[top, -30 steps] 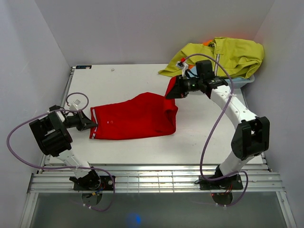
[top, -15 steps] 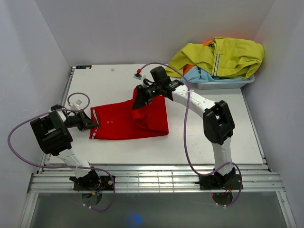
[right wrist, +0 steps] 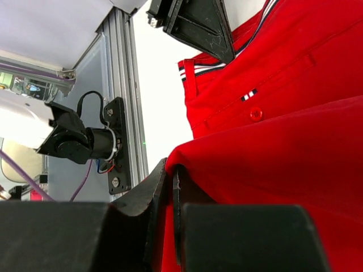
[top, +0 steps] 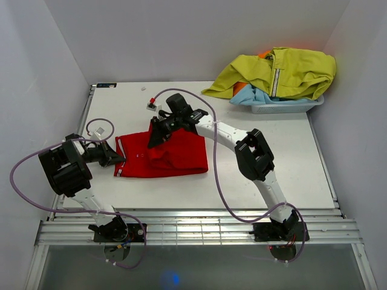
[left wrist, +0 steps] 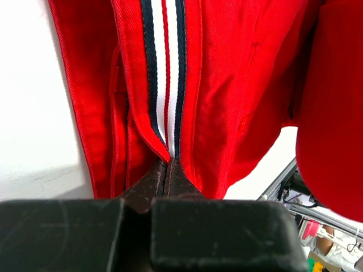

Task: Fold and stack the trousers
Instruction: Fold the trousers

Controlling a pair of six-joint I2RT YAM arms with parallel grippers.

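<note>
From above, the right gripper (top: 155,136) has its fingers in view down to the tips against a raised hump of red cloth, but the grip cannot be read there. Its wrist view settles it: the two fingers (right wrist: 154,187) are pressed together on a fold of the trousers (top: 172,158), and the cloth fills most of that frame. How many layers lie under the lifted fold we cannot tell. The trousers' legs are in view, being folded back to the left.

The left gripper (top: 116,157) sits at the trousers' left edge, low on the table (top: 272,157). In its wrist view the fingers (left wrist: 148,187) are clamped on the hem by the navy-and-white striped band, and their bases are cut off by the dark gripper body.

At the far right corner a yellow-green jacket (top: 284,71) drapes over a bin (top: 284,108), covering most of a light blue garment (top: 259,95).

Since a second ago the right arm has swung from beside the bin across to the left, carrying the red end over the rest, so the trousers now lie shorter. The left gripper has stayed put.
</note>
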